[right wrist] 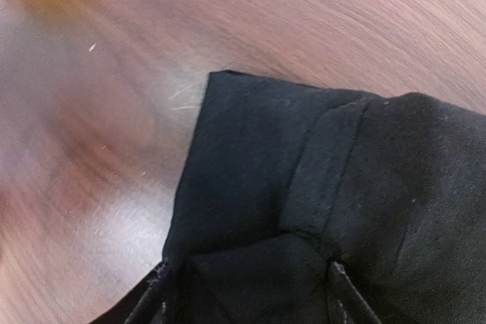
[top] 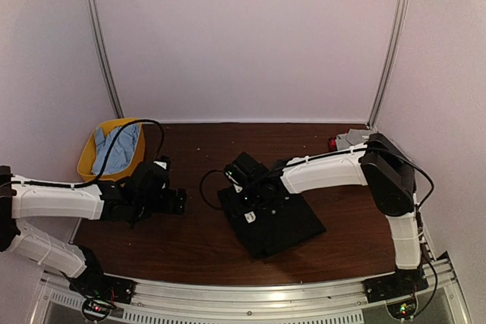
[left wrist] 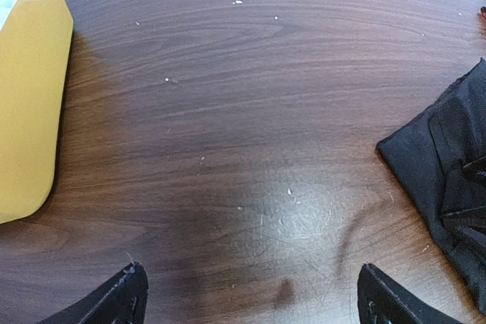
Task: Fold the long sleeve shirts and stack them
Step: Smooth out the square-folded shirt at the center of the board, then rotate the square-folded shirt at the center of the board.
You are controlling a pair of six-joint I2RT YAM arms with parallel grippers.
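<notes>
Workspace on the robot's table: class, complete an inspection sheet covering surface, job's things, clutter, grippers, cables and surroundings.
Surface: dark wooden table, pale specks and scratches.
Job's things: black shirt lying folded at centre.
Clutter: yellow basket back left holding blue cloth; grey bundle back right, unidentifiable.
Grippers: left gripper open above bare table; right gripper straddling shirt fabric, grip unclear.
Cables: black cable arches over basket; second cable loops beside shirt.
Surroundings: plain pale walls, metal corner rails.

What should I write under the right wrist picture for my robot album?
Right gripper straddles a fold of the black shirt on the wooden table.
</notes>
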